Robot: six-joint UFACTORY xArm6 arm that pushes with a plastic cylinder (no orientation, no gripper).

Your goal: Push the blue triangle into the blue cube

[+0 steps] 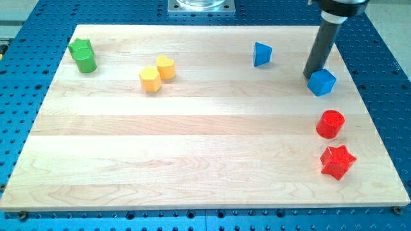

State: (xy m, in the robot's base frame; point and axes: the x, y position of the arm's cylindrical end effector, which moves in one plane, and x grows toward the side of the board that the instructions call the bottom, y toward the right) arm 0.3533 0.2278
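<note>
The blue triangle [262, 54] lies on the wooden board [192, 141] near the view's top, right of centre. The blue cube [322, 82] sits further right and a little lower. My tip [309, 75] rests just left of the cube's upper left edge, touching or nearly touching it. The tip is to the right of the triangle, well apart from it. The rod rises from there to the view's top right.
A red cylinder [331, 124] and a red star [338, 162] lie below the blue cube near the right edge. A yellow heart [166, 66] and a yellow hexagon [149, 79] touch at upper left. A green block [83, 55] sits at the top left corner.
</note>
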